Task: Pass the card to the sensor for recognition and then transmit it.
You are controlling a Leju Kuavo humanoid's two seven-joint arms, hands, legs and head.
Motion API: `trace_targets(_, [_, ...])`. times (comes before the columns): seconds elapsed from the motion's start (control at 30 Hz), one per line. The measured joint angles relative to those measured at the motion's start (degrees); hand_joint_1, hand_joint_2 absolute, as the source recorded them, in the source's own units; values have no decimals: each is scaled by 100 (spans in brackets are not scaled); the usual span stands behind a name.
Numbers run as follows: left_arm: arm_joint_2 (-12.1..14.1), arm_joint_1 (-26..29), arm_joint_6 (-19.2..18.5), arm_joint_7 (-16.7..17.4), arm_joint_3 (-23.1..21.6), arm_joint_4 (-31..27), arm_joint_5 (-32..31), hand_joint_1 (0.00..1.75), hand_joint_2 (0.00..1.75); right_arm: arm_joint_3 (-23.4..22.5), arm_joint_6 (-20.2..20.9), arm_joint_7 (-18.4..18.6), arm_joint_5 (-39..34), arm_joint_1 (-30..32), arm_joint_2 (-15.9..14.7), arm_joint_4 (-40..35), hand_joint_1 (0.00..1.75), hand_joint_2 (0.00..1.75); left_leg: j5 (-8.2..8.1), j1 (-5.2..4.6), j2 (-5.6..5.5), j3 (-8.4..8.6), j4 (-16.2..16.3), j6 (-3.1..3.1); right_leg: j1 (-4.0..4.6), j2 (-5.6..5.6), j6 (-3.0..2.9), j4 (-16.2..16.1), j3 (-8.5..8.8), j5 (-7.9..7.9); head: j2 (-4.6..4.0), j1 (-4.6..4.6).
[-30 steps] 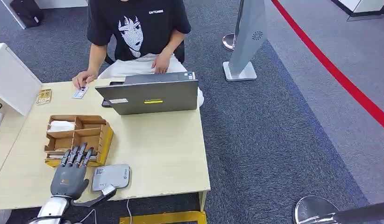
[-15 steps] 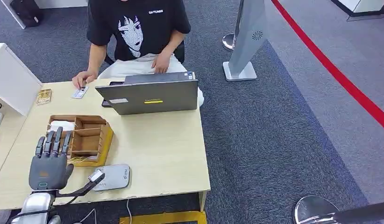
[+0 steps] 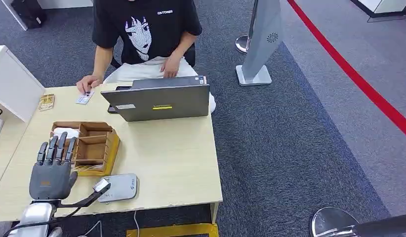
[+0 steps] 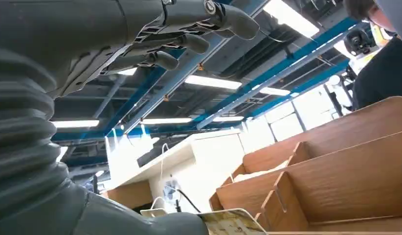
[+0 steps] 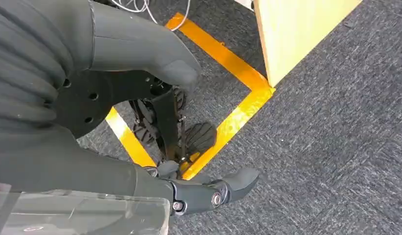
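Open tabletop to the right of the wooden box

The left hand (image 3: 52,173) hovers with fingers spread over the near left corner of the table (image 3: 171,163), holding nothing. Just ahead of it stands the wooden box (image 3: 87,145) with upright dividers; the flat grey sensor (image 3: 118,187) lies just beside the thumb. Between the box and the table's right edge runs a wide bare strip, closed at the far end by the laptop (image 3: 159,101). Beyond that sits a person (image 3: 144,29), one hand on a card (image 3: 84,98).

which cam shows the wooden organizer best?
Head view: most of the organizer shows from above on the table, the left hand's fingers hiding part of its left side. Left wrist view gives only a low, close look at its walls. Right wrist view looks at the floor.
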Motion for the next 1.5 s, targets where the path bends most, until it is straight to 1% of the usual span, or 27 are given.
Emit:
trace_targets(0.57, [-17, 4, 15, 85, -59, 315, 0, 0, 175, 0, -9, 2, 11, -4, 0, 0, 0, 175, 0, 0, 1, 0, 0, 0, 0, 1, 0, 0, -2, 0, 0, -2])
trace_targets(0.7, [-20, 4, 33, 0, -59, 411, 0, 0, 175, -2, -15, 11, 11, -5, 0, 0, 0, 175, 0, 0, 1, 0, 0, 0, 0, 1, 0, 0, -2, 0, 0, -2])
trace_targets(1.07, [-20, 0, 37, 0, -55, 492, 0, 0, 175, -46, -20, 11, 42, -11, 0, 0, 0, 175, 0, 0, 0, 0, 0, 0, 0, 1, 0, 0, -1, 0, 0, -2])
trace_targets(1.13, [-22, 0, 31, -50, -31, 492, 0, 2, 175, -48, -37, 11, 54, -12, 0, 0, 0, 175, 0, 0, 0, 0, 0, 0, 0, 1, 0, 0, -1, 0, 0, -2])
trace_targets(1.17, [-22, 4, 20, -74, -11, 492, 0, 175, 175, -48, -44, 11, 59, -12, 0, 0, 0, 175, 0, 0, 0, 0, 0, 0, 0, 1, 0, 0, -1, 0, 0, 0])
trace_targets(1.33, [-37, 31, 0, -265, 157, 496, 2, 175, 175, -48, -81, 11, 63, -13, 0, 0, 0, 175, 0, 0, 0, -1, 0, 0, 0, 1, 0, 0, -1, -1, 0, -2])
trace_targets(1.5, [-70, 46, 13, -306, 256, 501, 2, 175, 175, -48, -81, 11, 72, -14, 0, 0, 0, 175, 0, 0, 0, -2, 0, 0, 0, 0, 0, 0, -1, -1, 0, 0])
